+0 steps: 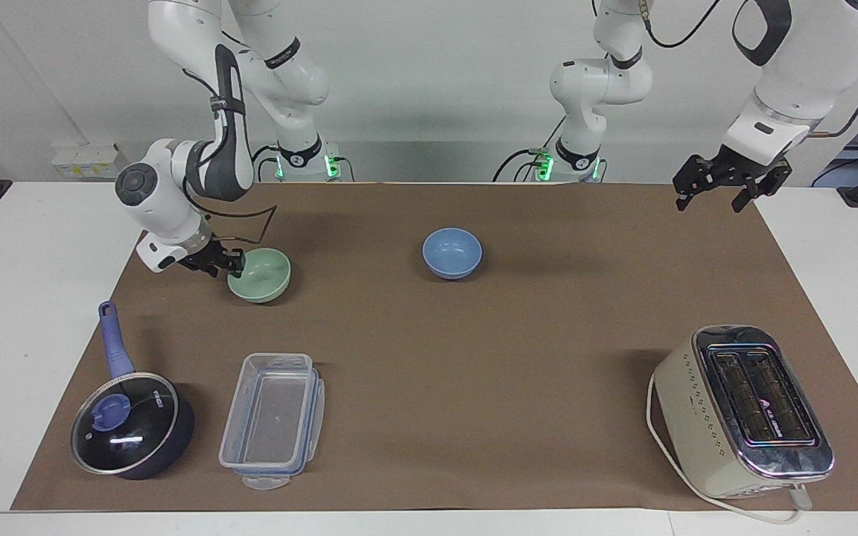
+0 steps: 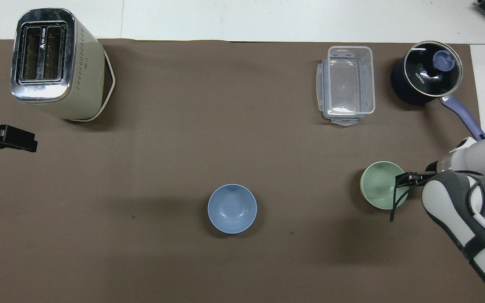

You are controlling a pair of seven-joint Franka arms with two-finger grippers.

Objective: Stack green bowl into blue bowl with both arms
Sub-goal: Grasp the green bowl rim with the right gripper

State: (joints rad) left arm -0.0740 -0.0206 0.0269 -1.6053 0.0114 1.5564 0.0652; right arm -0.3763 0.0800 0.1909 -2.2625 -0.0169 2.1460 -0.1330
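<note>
Bright even overhead light, soft short shadows, sharp focus.
</note>
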